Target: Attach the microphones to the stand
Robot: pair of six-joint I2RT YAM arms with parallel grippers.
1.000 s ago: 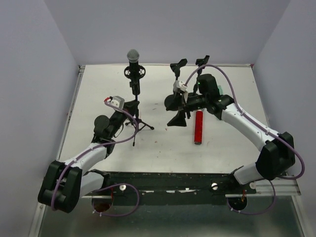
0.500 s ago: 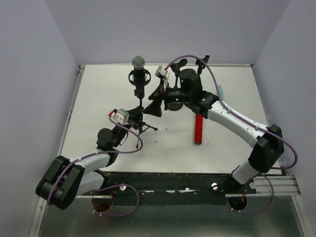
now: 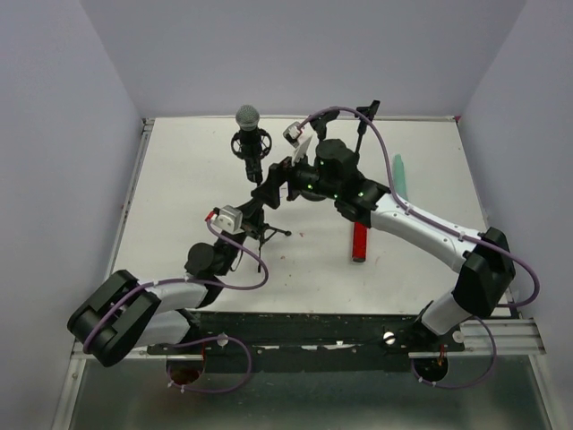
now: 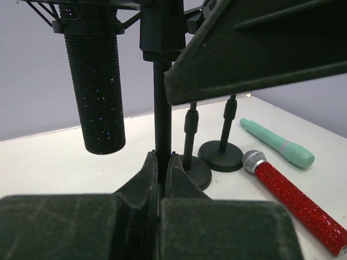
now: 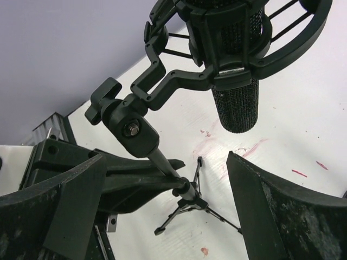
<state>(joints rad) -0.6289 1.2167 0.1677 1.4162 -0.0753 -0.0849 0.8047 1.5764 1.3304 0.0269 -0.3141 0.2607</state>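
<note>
Two microphones lie loose on the surface (image 3: 179, 179), right of the tripod stand (image 4: 162, 108) and nearer the right arm (image 3: 421, 228): the mint-green microphone (image 4: 276, 142) and the red microphone (image 4: 295, 203), long axes running front to back. The black microphone (image 4: 97, 97) is already mounted on the stand. The left gripper (image 4: 161, 162) pinches the stand's pole in its jaws; the right gripper (image 5: 168, 184) has its jaws spread.

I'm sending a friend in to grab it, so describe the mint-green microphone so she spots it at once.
On the white table, look toward the far right, where two stick microphones lie flat. The mint-green microphone is the one farther back, right of the red glitter microphone. Unlike that one and the black microphone clipped in the tripod stand, it has no silver mesh head.
</note>
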